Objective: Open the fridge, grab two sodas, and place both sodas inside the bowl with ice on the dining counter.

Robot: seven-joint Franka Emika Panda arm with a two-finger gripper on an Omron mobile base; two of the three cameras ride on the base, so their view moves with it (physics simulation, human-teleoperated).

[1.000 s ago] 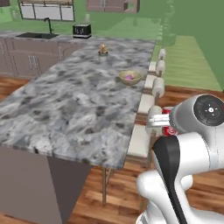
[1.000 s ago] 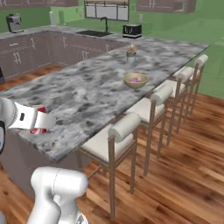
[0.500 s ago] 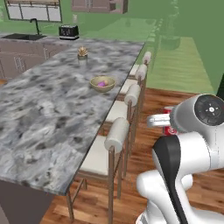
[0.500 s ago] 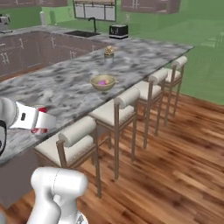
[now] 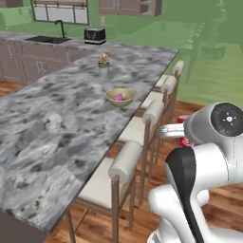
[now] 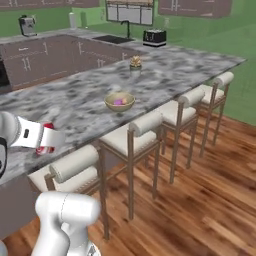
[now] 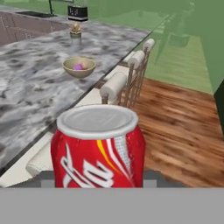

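Note:
My gripper point(image 5: 176, 131) is shut on the red soda point(image 5: 185, 141), held upright in the air beside the stool row, off the dining counter's point(image 5: 52, 123) long edge. In the hand view the red soda point(image 7: 98, 151) with white marking stands close in front. The tan bowl point(image 5: 119, 97) sits on the dining counter ahead and to the left, near its stool-side edge, with purple ice point(image 5: 119, 97) inside. From the right base view the gripper point(image 6: 47, 139) and red soda point(image 6: 45, 149) hang at the left, short of the bowl point(image 6: 119, 101). The fridge is out of view.
Several cushioned wooden stools point(image 5: 124, 163) line the counter edge between me and the bowl. A small potted plant point(image 5: 103, 59) stands further along the counter. A toaster point(image 5: 94, 34) and a sink point(image 5: 50, 40) are on the far wall counter. Wooden floor point(image 6: 200, 200) lies open to the right.
The whole picture has shifted: the base has driven along the stool side of the counter, which brings the bowl closer. The gripper still holds the red soda the same way.

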